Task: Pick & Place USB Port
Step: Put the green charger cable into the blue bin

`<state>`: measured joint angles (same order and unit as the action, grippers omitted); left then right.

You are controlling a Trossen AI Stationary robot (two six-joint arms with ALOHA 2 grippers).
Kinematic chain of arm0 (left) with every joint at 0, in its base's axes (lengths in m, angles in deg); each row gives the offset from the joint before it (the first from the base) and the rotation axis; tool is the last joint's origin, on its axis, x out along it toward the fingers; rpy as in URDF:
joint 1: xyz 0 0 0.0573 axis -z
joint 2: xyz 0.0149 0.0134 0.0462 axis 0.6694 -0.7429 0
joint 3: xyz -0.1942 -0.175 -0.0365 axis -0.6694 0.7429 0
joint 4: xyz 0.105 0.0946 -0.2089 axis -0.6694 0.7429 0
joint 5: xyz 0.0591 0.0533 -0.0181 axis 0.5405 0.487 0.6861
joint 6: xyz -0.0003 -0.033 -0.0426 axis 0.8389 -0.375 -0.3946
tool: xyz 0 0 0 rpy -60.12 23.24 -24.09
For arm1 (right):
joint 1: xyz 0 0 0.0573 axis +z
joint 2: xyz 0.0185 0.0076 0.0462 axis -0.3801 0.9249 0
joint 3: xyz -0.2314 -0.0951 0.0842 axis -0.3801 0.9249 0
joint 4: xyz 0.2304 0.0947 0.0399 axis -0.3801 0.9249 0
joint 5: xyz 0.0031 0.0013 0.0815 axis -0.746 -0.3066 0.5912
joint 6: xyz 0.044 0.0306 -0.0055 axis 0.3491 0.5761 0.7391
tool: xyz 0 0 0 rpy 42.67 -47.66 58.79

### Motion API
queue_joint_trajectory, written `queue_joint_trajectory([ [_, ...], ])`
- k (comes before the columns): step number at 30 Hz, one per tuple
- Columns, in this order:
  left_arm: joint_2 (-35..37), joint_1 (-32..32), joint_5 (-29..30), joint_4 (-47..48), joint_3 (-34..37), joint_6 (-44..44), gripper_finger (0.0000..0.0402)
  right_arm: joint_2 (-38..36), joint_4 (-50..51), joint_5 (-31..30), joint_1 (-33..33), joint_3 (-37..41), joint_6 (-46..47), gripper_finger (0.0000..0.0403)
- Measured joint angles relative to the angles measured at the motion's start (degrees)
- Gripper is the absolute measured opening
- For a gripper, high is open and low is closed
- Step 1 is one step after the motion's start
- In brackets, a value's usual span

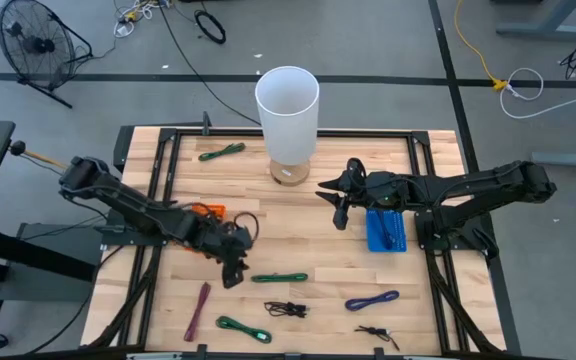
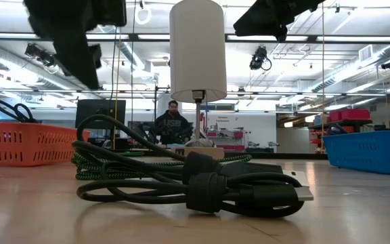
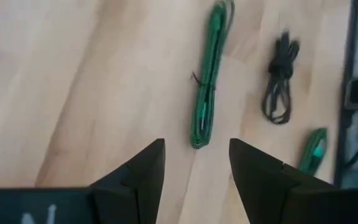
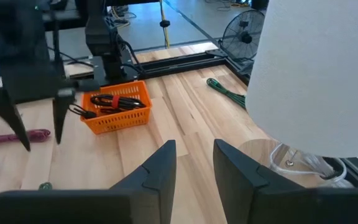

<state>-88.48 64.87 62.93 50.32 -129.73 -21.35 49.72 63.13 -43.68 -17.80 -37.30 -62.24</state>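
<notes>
Several bundled USB cables lie flat on the wooden table. My left gripper (image 1: 234,272) (image 3: 196,165) hovers open, and the near end of a green cable (image 1: 279,277) (image 3: 207,81) lies just ahead of its fingertips, untouched. A black cable (image 1: 286,309) (image 3: 280,79) and another green one (image 1: 243,328) (image 3: 313,151) lie farther toward the near edge. In the low view the black cable (image 2: 202,184) fills the foreground. My right gripper (image 1: 340,207) (image 4: 194,163) waits open above the table's middle, beside the blue basket (image 1: 385,230).
An orange basket (image 1: 206,212) (image 4: 115,106) holding cables sits by the left arm. A white lamp (image 1: 287,100) (image 4: 316,74) stands at the far edge. Purple (image 1: 371,300), maroon (image 1: 198,310), small black (image 1: 373,332) and far green (image 1: 221,152) cables lie around. A person (image 2: 173,123) sits in the room behind.
</notes>
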Motion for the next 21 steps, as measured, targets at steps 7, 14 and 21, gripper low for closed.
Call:
queue_joint_trajectory([
  [7,-9.3,-1.3,-1.1,-1.5,-1.0,1.2,0.0185,0.0,-0.7,0.0,0.0,0.0,0.8,0.0107],
  [14,-14.9,-1.5,-4.6,-5.0,-4.6,6.9,0.0185,0.0,-0.6,0.1,0.0,-0.1,1.2,0.0107],
  [21,-19.2,-1.5,-5.7,-5.0,-7.8,10.8,0.0185,0.0,-0.6,0.0,0.0,-0.1,1.1,0.0107],
])
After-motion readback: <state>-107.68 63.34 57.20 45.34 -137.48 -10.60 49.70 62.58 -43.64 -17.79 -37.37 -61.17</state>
